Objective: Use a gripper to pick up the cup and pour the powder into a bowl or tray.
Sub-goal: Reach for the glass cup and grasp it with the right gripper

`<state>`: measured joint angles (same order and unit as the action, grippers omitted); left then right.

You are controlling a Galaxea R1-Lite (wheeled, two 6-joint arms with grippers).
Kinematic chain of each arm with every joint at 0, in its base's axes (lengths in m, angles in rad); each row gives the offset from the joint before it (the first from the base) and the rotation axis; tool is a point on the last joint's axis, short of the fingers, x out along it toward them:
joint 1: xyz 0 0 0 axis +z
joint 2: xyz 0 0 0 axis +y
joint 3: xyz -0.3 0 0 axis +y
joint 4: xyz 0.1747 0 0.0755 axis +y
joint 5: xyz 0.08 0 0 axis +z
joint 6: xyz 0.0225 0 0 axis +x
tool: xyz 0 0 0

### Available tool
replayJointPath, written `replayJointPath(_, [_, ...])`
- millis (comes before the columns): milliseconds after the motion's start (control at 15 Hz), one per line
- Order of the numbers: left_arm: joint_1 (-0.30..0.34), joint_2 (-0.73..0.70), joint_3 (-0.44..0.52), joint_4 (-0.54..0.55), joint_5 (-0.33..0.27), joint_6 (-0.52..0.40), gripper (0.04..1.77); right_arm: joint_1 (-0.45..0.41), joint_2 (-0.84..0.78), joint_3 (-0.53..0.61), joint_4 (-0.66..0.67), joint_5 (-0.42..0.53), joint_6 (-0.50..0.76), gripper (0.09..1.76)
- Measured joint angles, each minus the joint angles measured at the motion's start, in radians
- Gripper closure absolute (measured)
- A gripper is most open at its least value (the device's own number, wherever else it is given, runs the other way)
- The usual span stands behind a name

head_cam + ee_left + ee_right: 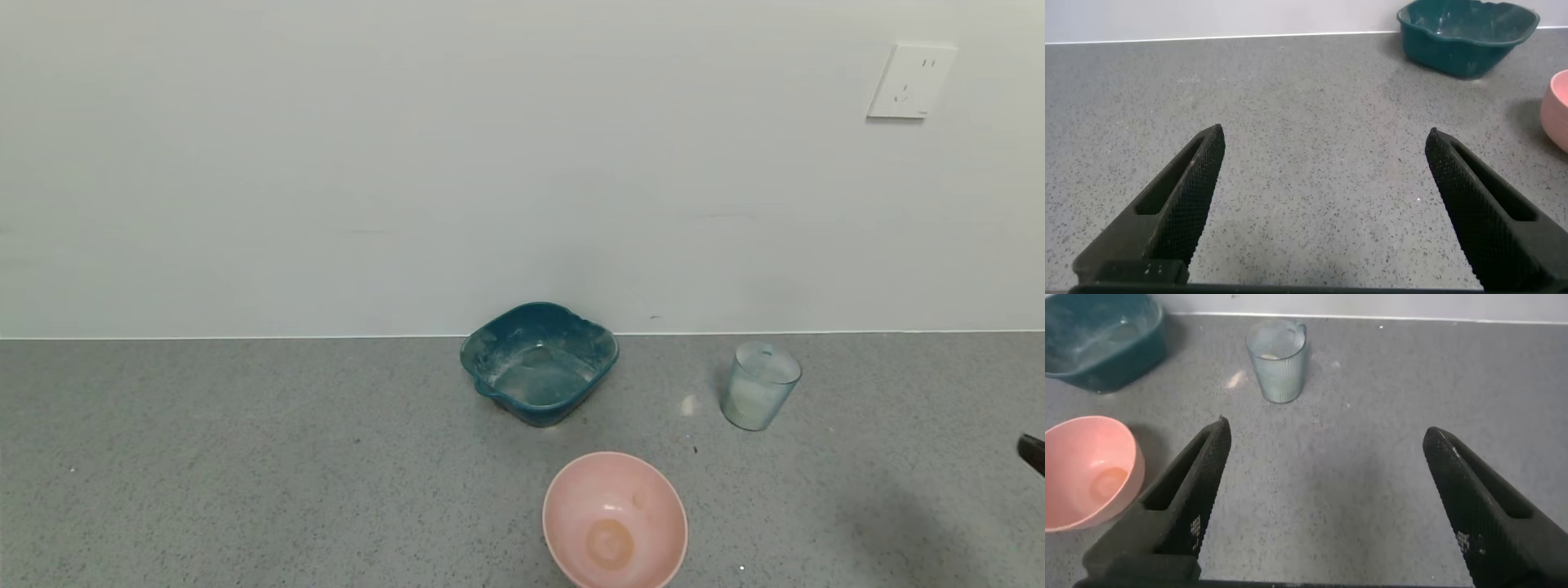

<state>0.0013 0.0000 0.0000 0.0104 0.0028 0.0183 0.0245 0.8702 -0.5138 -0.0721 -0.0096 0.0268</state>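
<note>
Black textured tapered jaws, slotted sides

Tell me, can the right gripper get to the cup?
Probably yes. The right gripper is open, the cup stands upright ahead of it, and only bare counter lies between them.

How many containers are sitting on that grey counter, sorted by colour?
Pink bowl: 1
Dark teal basin: 1
Pale blue ribbed cup, with whitish powder inside: 1
Total: 3 containers
</note>
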Motion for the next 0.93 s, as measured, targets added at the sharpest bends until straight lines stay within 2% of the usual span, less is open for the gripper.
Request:
replayJointPath(467, [0.0,0.0,0.0,0.0,0.0,0.0,0.05,0.031,0.581,-0.051,-0.357,0.001,-0.001,0.14])
replayJointPath(733, [0.0,0.0,0.0,0.0,0.0,0.0,0.05,0.068,0.834,-0.055,-0.553,-0.016,-0.003,0.14])
replayJointPath(933, [0.0,0.0,0.0,0.0,0.0,0.0,0.05,0.11,0.966,-0.052,-0.648,-0.053,-0.002,0.14])
